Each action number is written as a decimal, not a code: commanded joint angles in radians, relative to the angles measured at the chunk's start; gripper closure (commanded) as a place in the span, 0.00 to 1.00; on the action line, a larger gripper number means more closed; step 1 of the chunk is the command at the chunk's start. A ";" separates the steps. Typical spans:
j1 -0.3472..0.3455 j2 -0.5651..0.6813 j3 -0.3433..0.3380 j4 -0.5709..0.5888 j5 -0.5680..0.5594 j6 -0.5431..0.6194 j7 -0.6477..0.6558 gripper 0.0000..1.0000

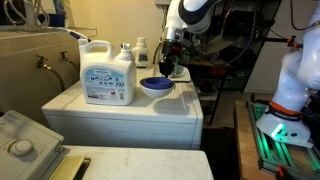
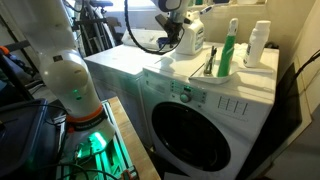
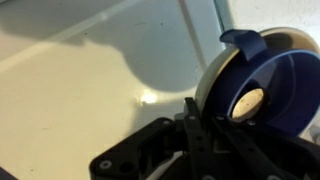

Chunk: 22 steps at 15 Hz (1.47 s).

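A blue bowl (image 1: 155,86) with a white outside sits on top of the white washing machine (image 1: 120,112), beside a large white detergent jug (image 1: 108,74). My gripper (image 1: 167,72) reaches down at the bowl's far right rim. In the wrist view the dark fingers (image 3: 205,128) are close together around the bowl's rim (image 3: 212,85). A small beige object (image 3: 249,100) lies inside the bowl. In an exterior view the gripper (image 2: 172,45) hangs over the washer top beside the jug (image 2: 192,38).
A green bottle (image 2: 229,48) and a white bottle (image 2: 259,44) stand at the back of the washer top. The white bottle also shows behind the jug (image 1: 140,52). My white robot base (image 2: 70,85) stands next to the washer.
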 commanded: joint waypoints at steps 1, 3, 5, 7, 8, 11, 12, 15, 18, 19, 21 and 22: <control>0.059 -0.031 0.043 -0.005 -0.083 -0.002 0.004 0.98; 0.093 -0.021 0.073 0.009 -0.130 -0.010 0.001 0.98; 0.124 -0.010 0.102 0.018 -0.164 -0.011 -0.010 0.98; 0.150 0.002 0.126 0.019 -0.184 -0.011 -0.027 0.98; 0.164 0.010 0.139 0.017 -0.194 -0.003 -0.026 0.98; 0.197 0.074 0.167 0.043 -0.199 0.022 0.006 0.98; 0.204 0.111 0.174 0.067 -0.181 0.024 0.023 0.98; 0.228 0.196 0.190 0.118 -0.157 0.026 0.086 0.98; 0.249 0.288 0.212 0.174 -0.110 0.029 0.123 0.98; 0.254 0.314 0.218 0.191 -0.094 0.029 0.128 0.98; 0.268 0.363 0.232 0.224 -0.063 0.031 0.135 0.98; 0.273 0.385 0.241 0.237 -0.044 0.036 0.131 0.98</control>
